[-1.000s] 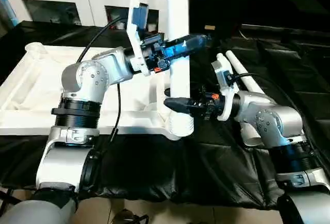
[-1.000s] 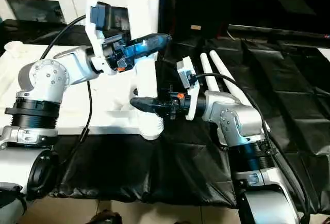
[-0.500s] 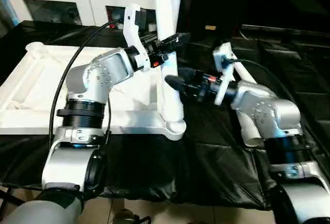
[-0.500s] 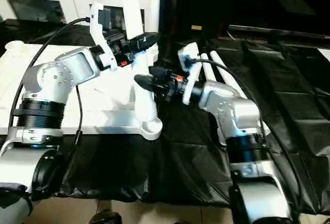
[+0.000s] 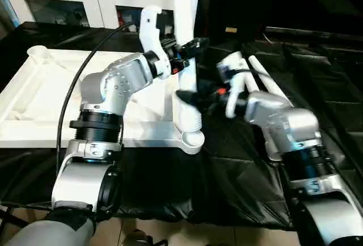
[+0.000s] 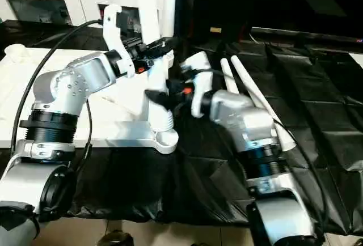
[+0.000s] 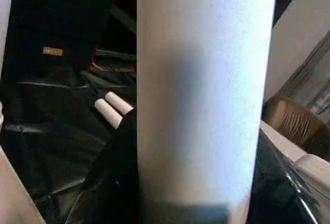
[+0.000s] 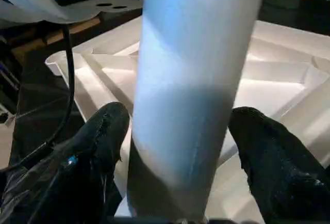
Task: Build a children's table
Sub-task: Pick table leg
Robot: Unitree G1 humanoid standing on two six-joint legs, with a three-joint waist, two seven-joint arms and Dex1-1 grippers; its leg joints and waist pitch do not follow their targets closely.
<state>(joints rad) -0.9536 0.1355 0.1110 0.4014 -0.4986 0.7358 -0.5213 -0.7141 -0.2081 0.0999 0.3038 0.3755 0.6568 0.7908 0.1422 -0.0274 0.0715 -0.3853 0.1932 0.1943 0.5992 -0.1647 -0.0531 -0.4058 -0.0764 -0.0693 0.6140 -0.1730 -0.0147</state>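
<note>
A black sheet covers the bench (image 5: 238, 189), and a white cabinet with glass doors (image 5: 85, 2) stands along the upper left of the head views. The upturned tabletop (image 5: 34, 104) lies at left centre, ribbed underside up. At its near right corner socket (image 5: 191, 138) one leg (image 5: 184, 47) stands on end, long axis running up out of the top of the frame, slightly tilted, its ribbed foot right at the socket; whether it is seated I cannot tell. Two more legs (image 5: 266, 84) lie flat on the sheet at centre right, side by side, pointing from upper centre toward lower right.

The left end effector (image 5: 190, 47) is clamped on the upright leg partway up. The right end effector (image 5: 193, 100) sits low by the leg's foot; in the right wrist view its fingers (image 8: 103, 136) stand apart on either side of the tube with gaps showing.

A second ago the right end effector gripped the leg just above the socket; it has since let go and spread. The leg was plumb then and leans a little now.
</note>
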